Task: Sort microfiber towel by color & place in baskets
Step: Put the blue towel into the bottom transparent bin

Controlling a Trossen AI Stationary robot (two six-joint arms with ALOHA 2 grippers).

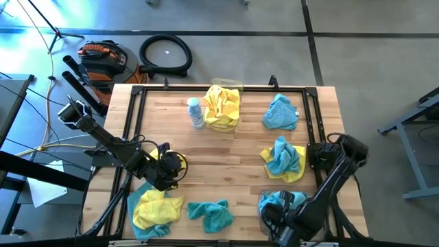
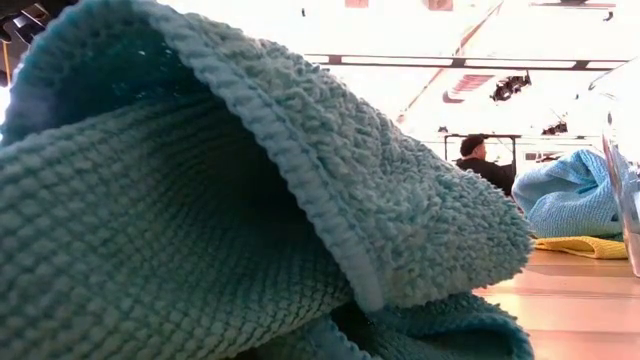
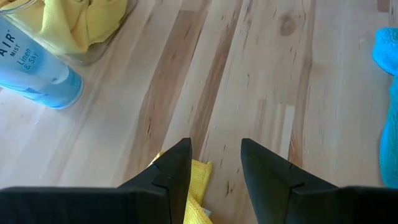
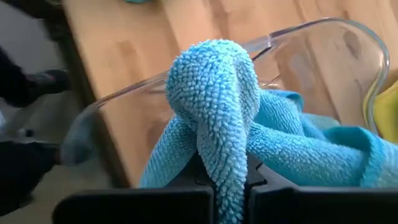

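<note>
Right gripper [image 4: 227,186] pinches a teal towel [image 4: 214,106] over the near-right basket [image 4: 323,37]; left gripper [image 3: 214,165] stands open.

We see the right jaws clamped on a fold of teal cloth, draped inside the clear tub at 5 o'clock on the table [image 1: 233,147]. The left fingers are spread above bare wood, a yellow towel [image 1: 156,208] at 7 o'clock just below them. At 12 o'clock the other basket [image 1: 224,108] holds yellow cloths, bottle [image 1: 195,112] beside it. Loose teal towels lie at 6, 2 and 3 o'clock.
</note>
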